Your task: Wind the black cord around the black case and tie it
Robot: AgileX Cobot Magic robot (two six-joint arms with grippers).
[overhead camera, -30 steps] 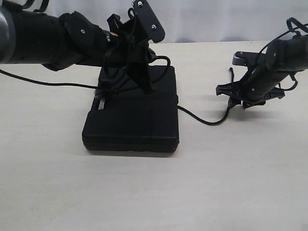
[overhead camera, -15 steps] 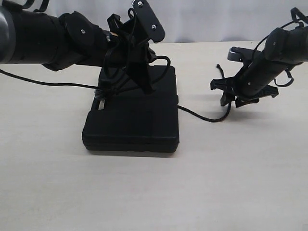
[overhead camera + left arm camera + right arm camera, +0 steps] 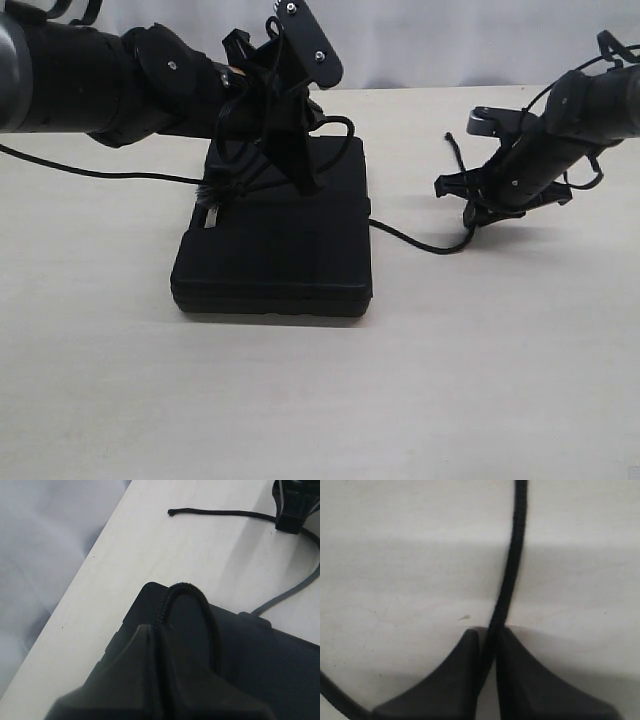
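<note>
Exterior view: black case (image 3: 275, 250) nr table (image 3: 450, 380) ctr.

Closed end effector (image 3: 157, 631) pinches cord (image 3: 183, 585) loop over case (image 3: 290, 670).

black case (image 3: 280, 250) rear hidden behind left arm (image 3: 90, 85), black cord (image 3: 512, 555) blurred in right tool (image 3: 489, 635)

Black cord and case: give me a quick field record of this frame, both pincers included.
black case: flat on the table
black cord: leaves the case's right side, sags across the table to the right pincer
left pincer: shut on a loop of the cord, above the case
right pincer: shut on the cord, off the case
free end: on the table past the right pincer
tied: not that these views show
</note>
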